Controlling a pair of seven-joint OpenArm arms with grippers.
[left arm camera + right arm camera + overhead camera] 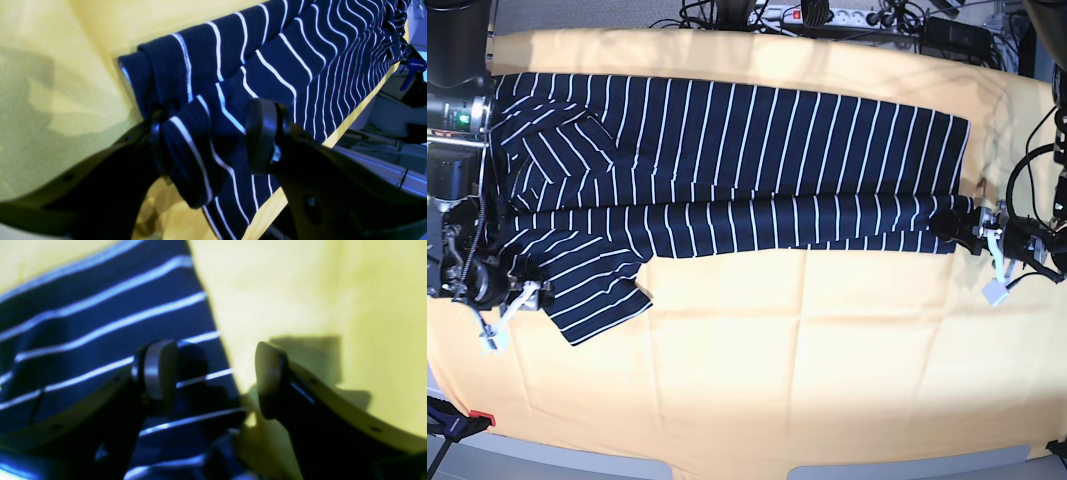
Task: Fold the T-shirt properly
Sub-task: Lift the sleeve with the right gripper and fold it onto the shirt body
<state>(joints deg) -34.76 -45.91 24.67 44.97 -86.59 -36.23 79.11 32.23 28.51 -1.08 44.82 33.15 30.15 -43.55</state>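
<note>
Base view: looks straight down from above, far enough to take in the whole yellow table and the full striped T-shirt.
Left wrist view: sits just behind the left gripper, very close, facing along the shirt's folded edge toward the table's far end.
Right wrist view: sits just behind the right gripper, very close and blurred, facing down at the shirt's edge.
Shared: all three show striped cloth on yellow.
</note>
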